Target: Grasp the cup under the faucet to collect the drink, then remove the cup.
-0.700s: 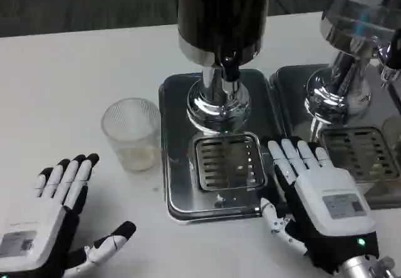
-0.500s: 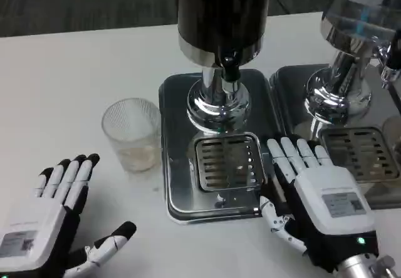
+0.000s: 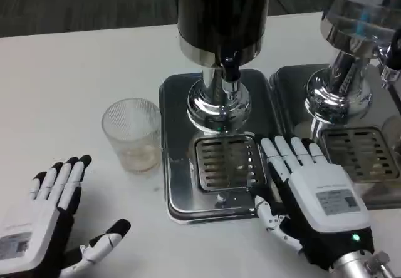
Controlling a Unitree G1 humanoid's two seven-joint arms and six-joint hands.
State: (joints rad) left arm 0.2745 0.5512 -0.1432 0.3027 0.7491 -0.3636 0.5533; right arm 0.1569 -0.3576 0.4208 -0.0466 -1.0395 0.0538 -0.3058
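A clear ribbed cup [image 3: 132,134] stands upright on the white table, left of the dispenser's steel tray [image 3: 177,165], with a little pale liquid at its bottom. The faucet [image 3: 230,71] hangs from the dark dispenser over the slotted drip grate [image 3: 226,161], and nothing stands on that grate. My left hand [image 3: 47,225] lies flat and open at the lower left, below the cup and apart from it. My right hand [image 3: 310,196] is open, its fingers spread along the right side of the grate.
A second steel dispenser [image 3: 351,46] with its own tray and grate [image 3: 360,153] stands at the right. Bare table stretches to the left of the cup and behind it.
My left hand has slid slightly left, away from the cup. My right hand has shifted a little left, toward the grate. The cup has not moved.
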